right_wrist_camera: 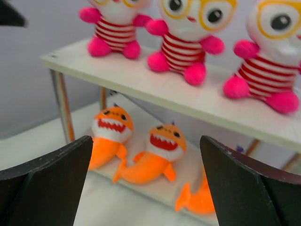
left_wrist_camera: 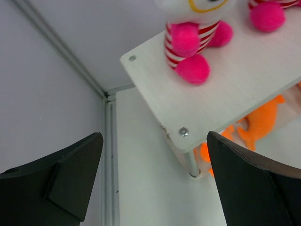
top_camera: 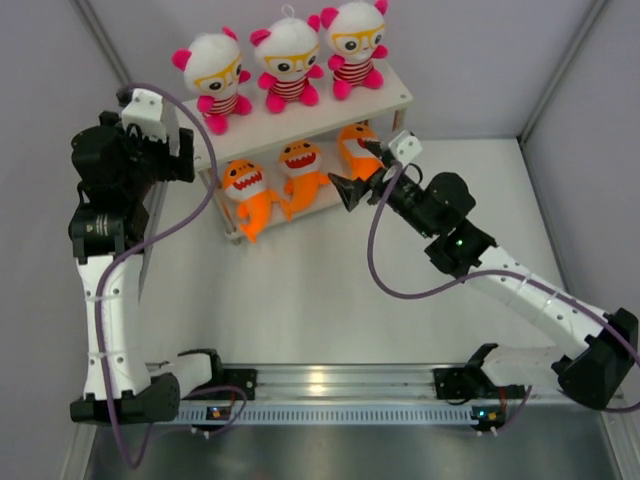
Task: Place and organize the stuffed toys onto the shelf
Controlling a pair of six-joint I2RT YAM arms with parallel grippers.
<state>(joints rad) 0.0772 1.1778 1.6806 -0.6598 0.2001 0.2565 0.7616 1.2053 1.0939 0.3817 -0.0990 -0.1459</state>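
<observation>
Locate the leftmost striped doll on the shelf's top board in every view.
Top external: the leftmost doll sits upper left, at the left end of the top board.
Left wrist: top centre; striped body and pink feet show, head mostly cut off.
Right wrist: top left, head cropped.
Shared landmark: the top board's left front corner, which is the corner nearest this doll.
</observation>
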